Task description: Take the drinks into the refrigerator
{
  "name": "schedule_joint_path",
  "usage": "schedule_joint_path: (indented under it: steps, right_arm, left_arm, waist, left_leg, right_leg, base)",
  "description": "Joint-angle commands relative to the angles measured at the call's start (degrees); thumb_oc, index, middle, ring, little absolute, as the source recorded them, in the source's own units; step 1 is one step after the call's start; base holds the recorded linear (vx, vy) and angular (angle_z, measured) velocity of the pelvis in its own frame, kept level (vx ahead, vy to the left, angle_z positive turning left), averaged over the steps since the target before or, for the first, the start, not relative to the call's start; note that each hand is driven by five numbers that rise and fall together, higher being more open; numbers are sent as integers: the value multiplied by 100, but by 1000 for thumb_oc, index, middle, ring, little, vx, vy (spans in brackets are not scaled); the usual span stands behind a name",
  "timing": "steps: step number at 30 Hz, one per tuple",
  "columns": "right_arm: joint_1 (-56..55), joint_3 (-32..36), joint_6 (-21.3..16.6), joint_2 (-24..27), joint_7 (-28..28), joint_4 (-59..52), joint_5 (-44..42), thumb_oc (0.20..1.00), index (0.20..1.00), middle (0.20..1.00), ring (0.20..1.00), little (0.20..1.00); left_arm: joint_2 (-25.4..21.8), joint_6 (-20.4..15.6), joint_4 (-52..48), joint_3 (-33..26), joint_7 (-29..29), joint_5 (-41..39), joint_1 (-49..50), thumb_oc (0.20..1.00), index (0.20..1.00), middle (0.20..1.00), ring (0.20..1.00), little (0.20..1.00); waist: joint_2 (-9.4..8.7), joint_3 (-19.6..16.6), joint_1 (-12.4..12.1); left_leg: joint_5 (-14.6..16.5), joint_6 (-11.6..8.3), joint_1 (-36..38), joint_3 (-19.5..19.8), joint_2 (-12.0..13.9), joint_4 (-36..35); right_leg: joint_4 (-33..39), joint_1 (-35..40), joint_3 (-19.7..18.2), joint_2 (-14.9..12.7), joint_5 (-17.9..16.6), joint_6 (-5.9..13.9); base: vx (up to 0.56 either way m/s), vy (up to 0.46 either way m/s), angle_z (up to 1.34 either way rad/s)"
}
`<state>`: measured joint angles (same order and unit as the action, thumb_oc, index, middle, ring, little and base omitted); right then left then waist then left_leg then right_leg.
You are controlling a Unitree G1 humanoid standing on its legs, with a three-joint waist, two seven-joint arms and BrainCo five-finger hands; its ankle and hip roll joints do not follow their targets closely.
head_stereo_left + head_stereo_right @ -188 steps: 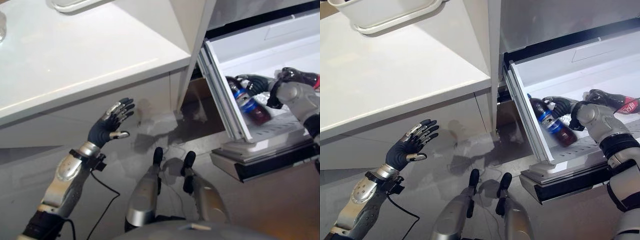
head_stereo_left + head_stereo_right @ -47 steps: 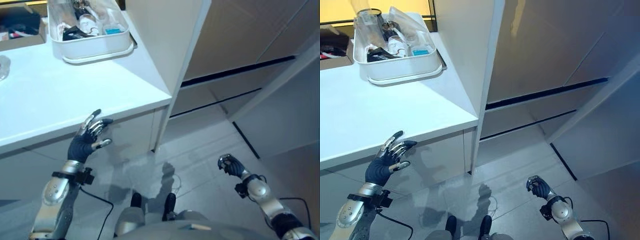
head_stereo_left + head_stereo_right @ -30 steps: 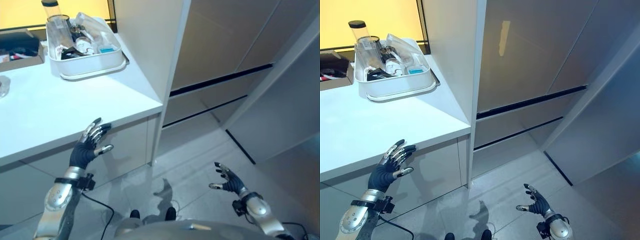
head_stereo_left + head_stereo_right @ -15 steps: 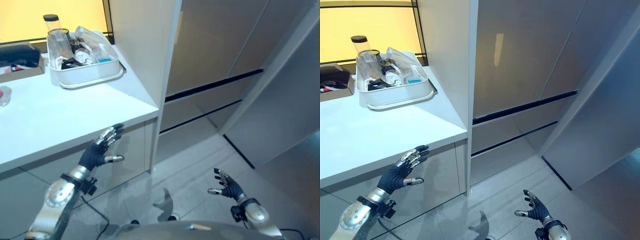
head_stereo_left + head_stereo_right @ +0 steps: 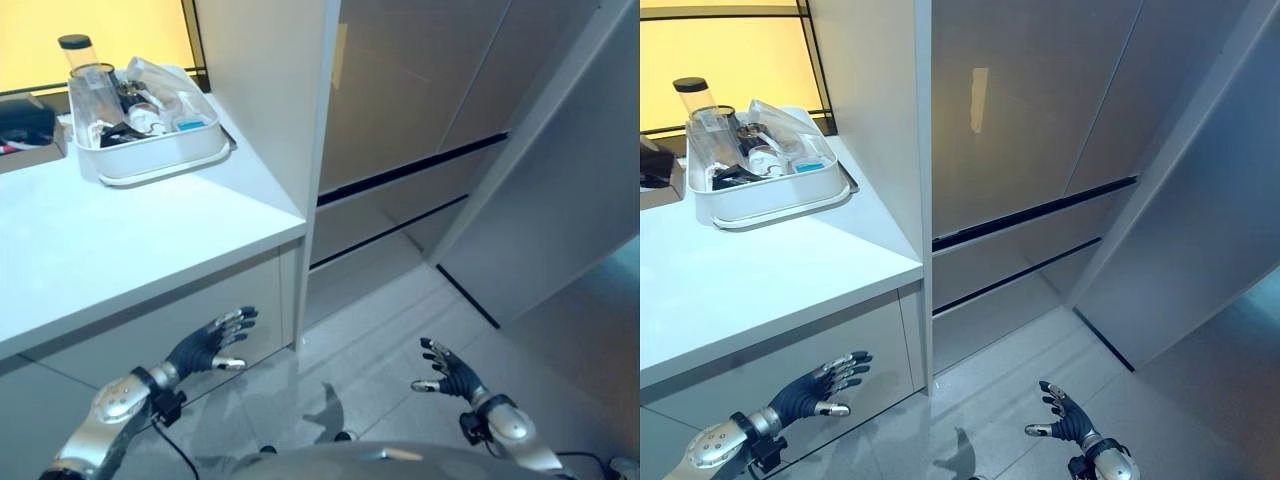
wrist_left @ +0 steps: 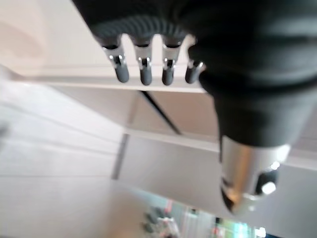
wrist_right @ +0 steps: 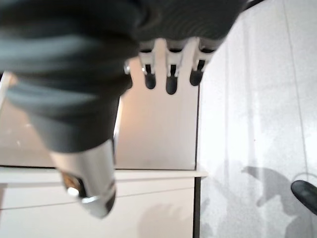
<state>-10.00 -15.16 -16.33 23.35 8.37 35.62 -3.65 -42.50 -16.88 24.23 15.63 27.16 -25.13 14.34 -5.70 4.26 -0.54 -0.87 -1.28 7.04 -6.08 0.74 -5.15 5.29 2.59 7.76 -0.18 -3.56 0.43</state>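
A: What sits nearest?

B: The left robot hand (image 5: 205, 347) hangs low before the white cabinet front under the desk, fingers spread and released, grasping nothing. The right robot hand (image 5: 447, 372) is splayed loose over the grey tiled floor (image 5: 380, 330), also empty.

A: And farther off?

B: The tall beige-fronted refrigerator (image 5: 1040, 120) stands beside the white desk (image 5: 110, 230), its doors and drawers closed. On the desk's far end rests a white plastic tray (image 5: 160, 157) of clear containers. No drinks are in sight.
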Motion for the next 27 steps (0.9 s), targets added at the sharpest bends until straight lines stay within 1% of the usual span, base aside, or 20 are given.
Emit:
schedule_joint_path:
  steps: [1, 2, 3, 4, 5, 6, 7, 9, 10, 11, 12, 13, 14, 15, 16, 17, 19, 22, 23, 27]
  right_arm:
    - [486, -192, -272, 195, -3, -91, -112, 1000, 1000, 1000, 1000, 1000]
    - [509, -201, -268, 175, -27, -88, -110, 1000, 1000, 1000, 1000, 1000]
    - [530, -202, -253, 134, -89, 5, -65, 1000, 1000, 1000, 1000, 1000]
    - [554, -195, -242, 98, -121, 101, -45, 1000, 1000, 1000, 1000, 1000]
    - [563, -197, -245, 102, -124, 107, -44, 1000, 1000, 1000, 1000, 1000]
    - [614, -186, -204, -9, -195, 465, -44, 1000, 1000, 1000, 1000, 1000]
    - [628, -188, -211, -6, -198, 477, -44, 1000, 1000, 1000, 1000, 1000]
    - [659, -156, -94, -222, -227, 1080, -140, 1000, 1000, 1000, 1000, 1000]
    - [675, -159, -103, -223, -229, 1096, -141, 1000, 1000, 1000, 1000, 1000]
    - [693, -146, -16, -373, -266, 1603, -156, 1000, 1000, 1000, 1000, 1000]
    - [699, -147, -20, -373, -267, 1610, -157, 1000, 1000, 1000, 1000, 1000]
    - [727, -127, 92, -577, -269, 2231, -166, 1000, 1000, 1000, 1000, 1000]
    - [748, -92, 141, -659, -290, 2511, -171, 1000, 1000, 1000, 1000, 1000]
    - [757, -94, 135, -661, -291, 2521, -171, 1000, 1000, 1000, 1000, 1000]
    - [781, 98, 267, -846, -317, 3095, -349, 1000, 1000, 1000, 1000, 1000]
    - [787, 99, 263, -847, -316, 3101, -350, 1000, 1000, 1000, 1000, 1000]
    - [802, 435, 517, -1054, -327, 3807, -591, 1000, 1000, 1000, 1000, 1000]
    - [804, 527, 583, -1110, -393, 3924, -590, 1000, 1000, 1000, 1000, 1000]
    - [802, 634, 638, -1185, -445, 4056, -705, 1000, 1000, 1000, 1000, 1000]
    - [842, 759, 661, -1291, -509, 4111, -993, 1000, 1000, 1000, 1000, 1000]
  left_arm:
    - [112, -283, 56, -65, -331, 752, -260, 1000, 1000, 1000, 1000, 1000]
    - [246, -311, 415, -137, -585, 1127, -295, 1000, 1000, 1000, 1000, 1000]
    - [461, -301, 1005, -263, -915, 1722, -352, 1000, 1000, 1000, 1000, 1000]
    - [658, -264, 1381, -363, -1120, 1991, -404, 1000, 1000, 1000, 1000, 1000]
    - [677, -278, 1405, -359, -1136, 2010, -419, 1000, 1000, 1000, 1000, 1000]
    - [1082, -148, 2083, -603, -1491, 2343, -527, 1000, 1000, 1000, 1000, 1000]
    - [1097, -162, 2107, -602, -1503, 2356, -545, 1000, 1000, 1000, 1000, 1000]
    - [1643, 21, 3142, -955, -1926, 2665, -727, 1000, 1000, 1000, 1000, 1000]
    - [1653, 11, 3161, -957, -1936, 2674, -742, 1000, 1000, 1000, 1000, 1000]
    - [1924, 88, 3633, -1076, -2125, 2712, -822, 1000, 1000, 1000, 1000, 1000]
    - [1927, 84, 3641, -1076, -2128, 2713, -828, 1000, 1000, 1000, 1000, 1000]
    - [2181, 201, 4126, -1380, -2366, 2544, -873, 1000, 1000, 1000, 1000, 1000]
    - [2295, 272, 4305, -1533, -2417, 2358, -886, 1000, 1000, 1000, 1000, 1000]
    - [2295, 270, 4309, -1535, -2417, 2357, -891, 1000, 1000, 1000, 1000, 1000]
    - [2478, 385, 4577, -1764, -2462, 2061, -883, 1000, 1000, 1000, 1000, 1000]
    - [2478, 384, 4580, -1764, -2462, 2059, -887, 1000, 1000, 1000, 1000, 1000]
    - [2662, 508, 4794, -1861, -2440, 1884, -851, 1000, 1000, 1000, 1000, 1000]
    - [2679, 522, 4847, -1807, -2449, 1976, -852, 1000, 1000, 1000, 1000, 1000]
    - [2674, 511, 4923, -1718, -2527, 2172, -860, 1000, 1000, 1000, 1000, 1000]
    - [2734, 553, 5018, -1595, -2577, 2228, -939, 1000, 1000, 1000, 1000, 1000]
  waist:
    - [17, 75, 60]
    - [9, 71, 61]
    - [-6, 72, 55]
    - [-11, 72, 50]
    - [-5, 77, 53]
    - [-15, 61, 41]
    - [-9, 69, 46]
    - [-19, 39, 30]
    - [-16, 48, 35]
    - [-9, 31, 24]
    - [-7, 35, 25]
    - [-5, 18, -1]
    - [0, 16, -7]
    - [0, 20, -2]
    - [4, 9, -16]
    - [4, 13, -14]
    - [33, -29, -39]
    - [43, -61, -45]
    - [54, -96, -56]
    - [73, -161, -84]
  left_leg:
    - [422, 47, 64, 150, -1, 15]
    - [416, 48, 58, 138, -2, 15]
    - [416, 57, 51, 134, -7, 15]
    - [414, 60, 47, 133, -10, 15]
    - [415, 60, 47, 133, -9, 15]
    - [405, 64, 47, 138, -6, 15]
    - [406, 64, 48, 141, -6, 15]
    - [398, 72, 49, 152, -16, 15]
    - [399, 72, 51, 154, -16, 15]
    - [392, 75, 42, 166, -26, 15]
    - [393, 75, 43, 168, -26, 15]
    - [384, 80, 25, 183, -43, 15]
    - [375, 83, 15, 197, -51, 15]
    - [376, 83, 16, 201, -51, 15]
    - [360, 85, -6, 228, -57, 15]
    - [361, 85, -5, 230, -56, 15]
    - [350, 88, -24, 302, -80, 15]
    - [333, 88, -43, 350, -91, 15]
    - [319, 79, -63, 380, -101, 15]
    - [288, 63, -119, 436, -113, 15]
  right_leg:
    - [-438, -115, 138, -441, -110, 733]
    - [-438, -126, 132, -437, -116, 730]
    - [-437, -137, 114, -438, -122, 729]
    - [-437, -142, 103, -439, -122, 723]
    - [-437, -142, 103, -439, -121, 723]
    - [-441, -146, 102, -446, -116, 711]
    - [-442, -144, 104, -446, -114, 710]
    - [-432, -128, 117, -445, -107, 690]
    - [-431, -124, 119, -445, -106, 690]
    - [-416, -109, 128, -447, -99, 677]
    - [-415, -107, 130, -447, -99, 677]
    - [-389, -93, 150, -451, -94, 663]
    - [-378, -85, 164, -454, -97, 656]
    - [-377, -82, 167, -454, -96, 657]
    - [-354, -62, 193, -461, -102, 644]
    - [-353, -60, 195, -460, -101, 644]
    - [-306, -8, 257, -472, -108, 634]
    - [-267, 28, 287, -481, -119, 634]
    - [-234, 48, 326, -490, -123, 634]
    - [-187, 60, 358, -507, -139, 640]
  base:
    - [-12, 6, -9]
    - [-27, 3, -4]
    - [-37, 3, -2]
    - [0, 0, 0]
    - [0, 0, 0]
    - [0, 0, 0]
    - [0, 0, 0]
    - [0, 0, 0]
    - [0, 0, 0]
    - [0, 0, 0]
    - [-34, 23, 1]
    - [0, 0, 0]
    - [0, 0, 0]
    - [-17, 5, 3]
    - [0, 0, 0]
    - [-10, 10, 5]
    - [2, 22, 8]
    - [3, 16, 10]
    - [-1, 19, 13]
    - [-1, 20, 14]
